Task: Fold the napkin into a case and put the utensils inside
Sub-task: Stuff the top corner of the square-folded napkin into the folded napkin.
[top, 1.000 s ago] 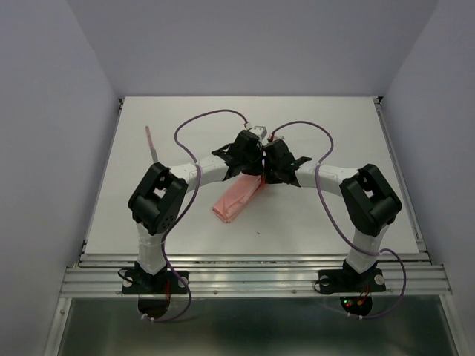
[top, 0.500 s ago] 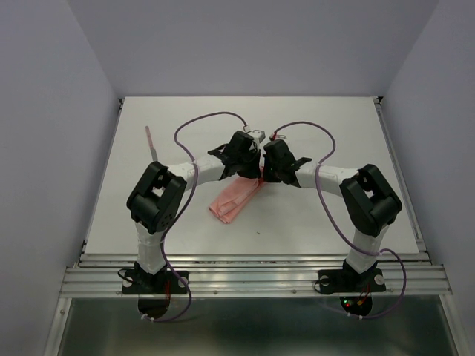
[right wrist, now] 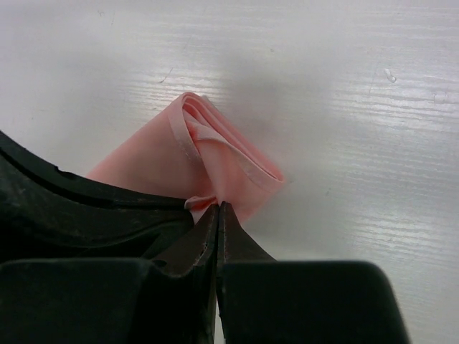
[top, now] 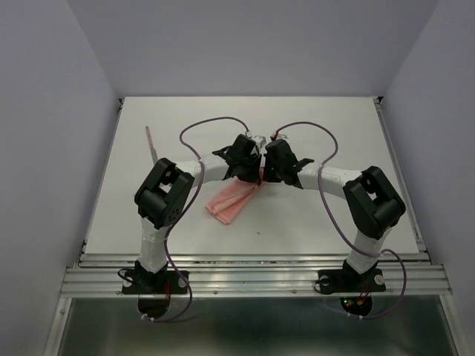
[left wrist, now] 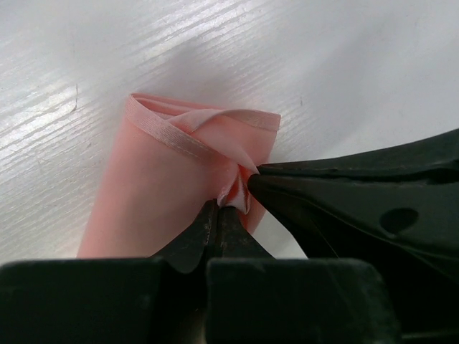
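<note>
The salmon-pink napkin (top: 231,200) lies folded into a long narrow strip in the middle of the table, running from near left to far right. My left gripper (top: 251,175) and right gripper (top: 260,176) meet tip to tip at its far end, each shut on a pinch of the cloth. In the left wrist view the napkin (left wrist: 172,172) is lifted at the pinch by my left gripper (left wrist: 217,208). In the right wrist view the napkin (right wrist: 215,161) rises to my right gripper (right wrist: 217,206). A thin pinkish utensil (top: 151,143) lies at the far left.
The white table (top: 334,215) ends at a metal rail along the near edge. Grey walls stand close on both sides and at the back. Purple cables loop over both arms.
Both grippers have stayed together on the napkin's far end. The napkin's near end has slid a little to the left and nearer, and the strip looks flatter and longer.
</note>
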Robot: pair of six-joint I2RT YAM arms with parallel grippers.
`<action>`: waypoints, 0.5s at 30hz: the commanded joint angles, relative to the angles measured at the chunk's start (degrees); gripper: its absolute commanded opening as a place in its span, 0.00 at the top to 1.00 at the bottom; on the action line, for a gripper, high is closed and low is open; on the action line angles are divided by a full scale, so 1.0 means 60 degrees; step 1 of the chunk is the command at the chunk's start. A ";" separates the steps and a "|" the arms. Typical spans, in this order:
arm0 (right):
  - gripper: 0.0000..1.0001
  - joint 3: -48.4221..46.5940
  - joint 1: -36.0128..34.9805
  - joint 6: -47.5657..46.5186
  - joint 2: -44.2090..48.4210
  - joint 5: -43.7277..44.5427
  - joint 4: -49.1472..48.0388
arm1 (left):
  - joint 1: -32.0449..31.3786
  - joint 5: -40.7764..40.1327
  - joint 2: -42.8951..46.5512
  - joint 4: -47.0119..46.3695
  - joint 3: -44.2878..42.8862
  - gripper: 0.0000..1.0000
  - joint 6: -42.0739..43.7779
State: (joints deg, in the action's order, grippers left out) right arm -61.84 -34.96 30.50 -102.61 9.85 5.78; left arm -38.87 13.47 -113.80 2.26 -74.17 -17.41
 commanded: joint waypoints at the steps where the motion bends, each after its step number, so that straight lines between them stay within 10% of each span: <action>1: 0.99 0.0024 -0.0047 0.0088 0.0548 -0.0131 -0.0612 | 0.0004 -0.0034 -0.0047 0.0282 -0.0484 1.00 0.0133; 15: 0.99 0.0039 -0.0047 0.0073 0.0373 -0.0659 -0.0641 | -0.0010 0.0084 -0.0106 -0.0304 -0.0675 1.00 -0.0950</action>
State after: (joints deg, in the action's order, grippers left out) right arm -61.78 -34.96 30.48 -102.04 7.66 5.50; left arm -38.87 13.50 -114.63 2.42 -75.42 -20.82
